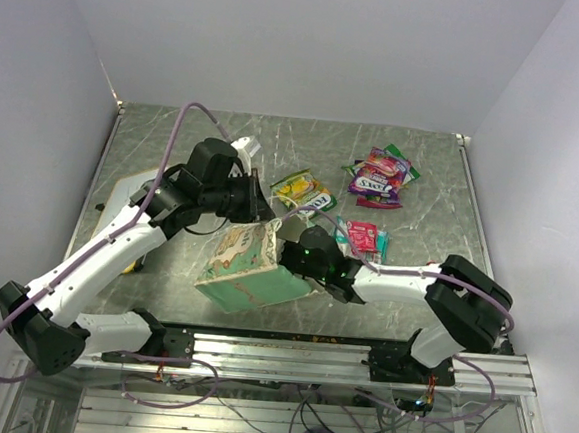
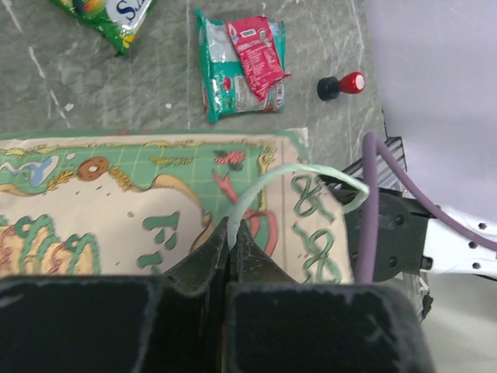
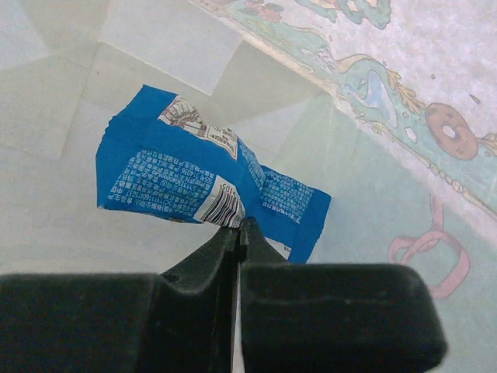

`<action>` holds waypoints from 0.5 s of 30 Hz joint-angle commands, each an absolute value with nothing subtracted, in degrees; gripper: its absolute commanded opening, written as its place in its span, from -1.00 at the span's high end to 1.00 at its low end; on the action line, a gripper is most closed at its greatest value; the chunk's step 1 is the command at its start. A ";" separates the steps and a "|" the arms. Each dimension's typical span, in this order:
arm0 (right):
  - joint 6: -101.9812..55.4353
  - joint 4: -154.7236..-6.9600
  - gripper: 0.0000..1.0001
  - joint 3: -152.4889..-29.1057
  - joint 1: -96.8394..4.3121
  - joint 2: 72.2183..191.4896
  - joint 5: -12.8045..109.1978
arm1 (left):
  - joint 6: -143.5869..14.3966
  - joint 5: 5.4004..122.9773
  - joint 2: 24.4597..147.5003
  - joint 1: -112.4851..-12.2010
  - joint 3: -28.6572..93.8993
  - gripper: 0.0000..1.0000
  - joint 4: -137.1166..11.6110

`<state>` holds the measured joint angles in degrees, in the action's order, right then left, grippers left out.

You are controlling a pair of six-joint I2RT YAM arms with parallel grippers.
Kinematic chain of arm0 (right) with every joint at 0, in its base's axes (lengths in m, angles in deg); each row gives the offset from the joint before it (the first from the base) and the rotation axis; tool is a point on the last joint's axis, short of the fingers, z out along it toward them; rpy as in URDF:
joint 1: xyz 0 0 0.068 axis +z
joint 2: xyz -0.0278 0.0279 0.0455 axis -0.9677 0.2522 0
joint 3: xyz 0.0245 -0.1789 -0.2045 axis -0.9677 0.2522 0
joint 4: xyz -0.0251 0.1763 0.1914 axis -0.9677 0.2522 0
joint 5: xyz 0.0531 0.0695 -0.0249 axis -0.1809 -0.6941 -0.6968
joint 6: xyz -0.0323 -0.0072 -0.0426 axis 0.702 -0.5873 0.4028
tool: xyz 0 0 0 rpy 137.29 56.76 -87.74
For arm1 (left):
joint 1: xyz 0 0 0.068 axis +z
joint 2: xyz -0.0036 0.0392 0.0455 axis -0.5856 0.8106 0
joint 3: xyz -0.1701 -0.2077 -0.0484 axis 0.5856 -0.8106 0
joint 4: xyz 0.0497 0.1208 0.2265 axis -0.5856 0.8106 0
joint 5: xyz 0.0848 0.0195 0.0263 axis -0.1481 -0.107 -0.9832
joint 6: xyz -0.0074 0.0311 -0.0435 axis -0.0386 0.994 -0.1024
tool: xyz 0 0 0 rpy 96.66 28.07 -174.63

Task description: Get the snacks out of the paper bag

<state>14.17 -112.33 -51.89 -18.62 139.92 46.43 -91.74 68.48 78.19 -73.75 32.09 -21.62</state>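
— Right wrist view: right tool (image 3: 239, 229) shut on the lower edge of a blue packet (image 3: 182, 183), only a thin pinch, close against the pale wall of the paper bag (image 3: 419, 85). Cannot tell whether clear of the mouth or not.
— And left tool (image 2: 231, 233)?
— Clamped on the string handle (image 2: 268, 179), propping the bag up, tilted, on the table (image 1: 175, 137). Outside, beyond the bag: yellow-green packet (image 1: 305, 191), pink-purple pile (image 1: 381, 177), teal-red packet (image 1: 361, 239).
— Risks from here?
— Likely slipping out of such a thin pinch, because of shiny film, then dropping down into the bag. Possibly also catching on the bag's rim and dragging the bag along, straining the thin string until tearing. Safer to pull slowly and straight, away from the mouth.
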 commanded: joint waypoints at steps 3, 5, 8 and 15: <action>15.57 -105.55 1.00 -55.63 -21.22 138.06 42.70 | -92.16 65.85 80.02 -73.46 37.07 0.86 -21.44; 15.93 -102.48 1.00 -54.50 -23.00 134.12 40.95 | -90.93 61.91 80.12 -73.37 39.13 0.86 -18.49; 14.65 -97.88 1.00 -52.87 -25.72 127.57 40.70 | -88.47 61.02 79.90 -73.37 40.07 0.86 -17.25; 15.24 -89.82 1.00 -57.85 -27.72 123.74 38.44 | -84.18 63.02 80.76 -73.36 39.96 0.86 -19.70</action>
<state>14.90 -96.77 -54.54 -27.38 123.66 40.37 -87.93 63.96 80.02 -73.56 38.40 -19.24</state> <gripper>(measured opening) 0.006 0.075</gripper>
